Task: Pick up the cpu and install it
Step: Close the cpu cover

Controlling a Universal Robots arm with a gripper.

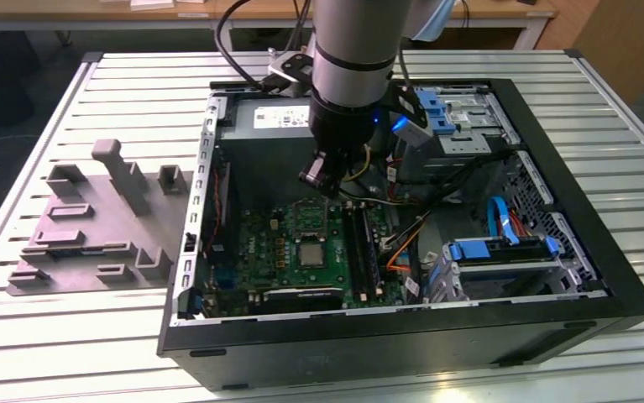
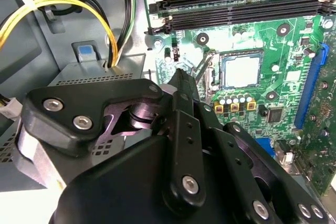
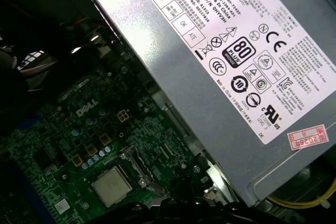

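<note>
Your cpu (image 2: 241,71) sits flat in the motherboard (image 1: 299,252) socket, center of the exterior view inside the open case (image 1: 546,252), gripper (image 1: 319,178) hovering just above it, fingers shut on nothing.

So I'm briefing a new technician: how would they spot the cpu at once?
Look inside the open computer case, at the green motherboard on its floor. Near the board's middle, beside the long black memory slots, the cpu lies in its socket: a flat silvery-grey square, unlike the darker parts around it.
</note>
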